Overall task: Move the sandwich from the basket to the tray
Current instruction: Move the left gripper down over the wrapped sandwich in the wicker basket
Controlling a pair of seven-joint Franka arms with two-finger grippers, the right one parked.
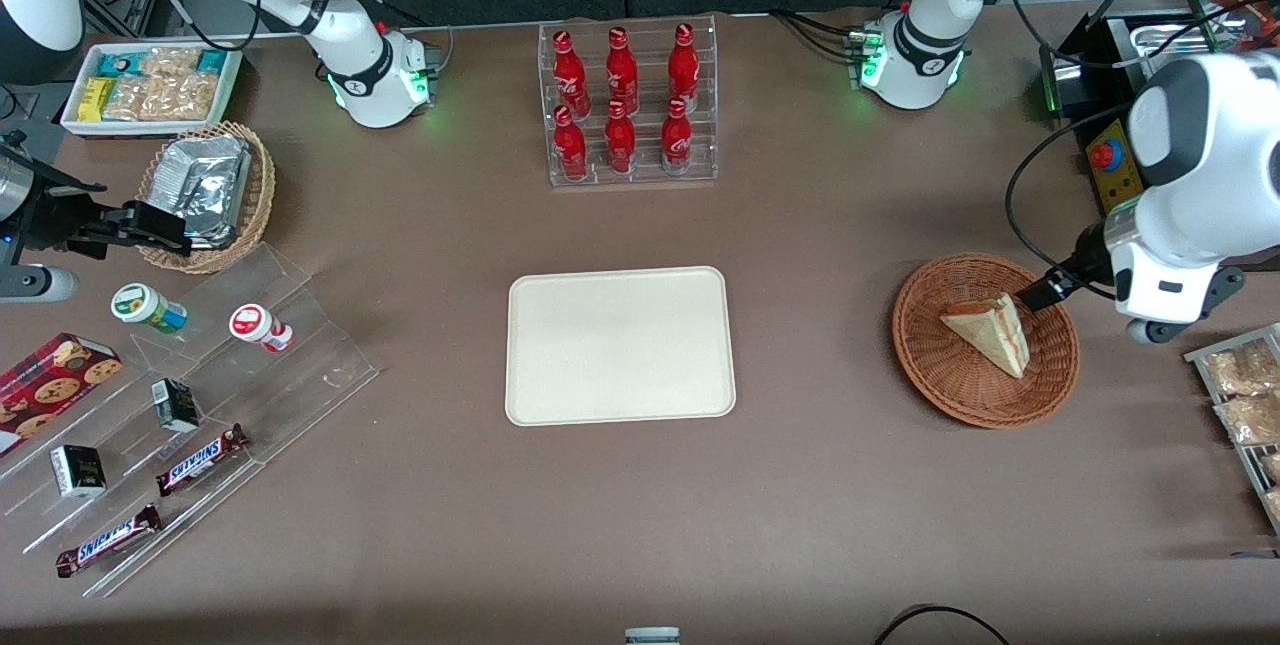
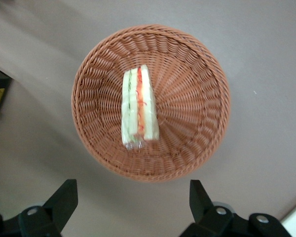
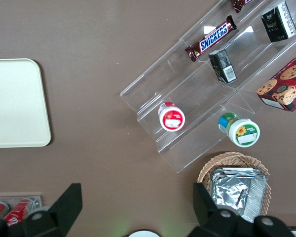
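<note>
The sandwich (image 1: 990, 330) is a cream wedge with red, orange and green layers, lying in the reddish-brown wicker basket (image 1: 950, 390) toward the working arm's end of the table. My left gripper (image 1: 1043, 291) hangs above the basket's rim, open and empty. In the left wrist view the sandwich (image 2: 139, 108) lies near the middle of the basket (image 2: 197, 98), and my gripper (image 2: 133, 200) has its dark fingers (image 2: 64, 197) spread wide over bare table just outside the rim. The cream-white tray (image 1: 620, 345) lies flat and bare at the table's middle, also seen in the right wrist view (image 3: 15, 103).
A clear rack of red bottles (image 1: 628, 105) stands farther from the camera than the tray. A wire rack of snack packets (image 1: 1245, 405) and a black box with a red button (image 1: 1110, 160) flank the basket. A clear tiered stand (image 1: 200, 395), foil-packet basket (image 1: 205, 190) and snack box (image 1: 150, 85) lie toward the parked arm's end.
</note>
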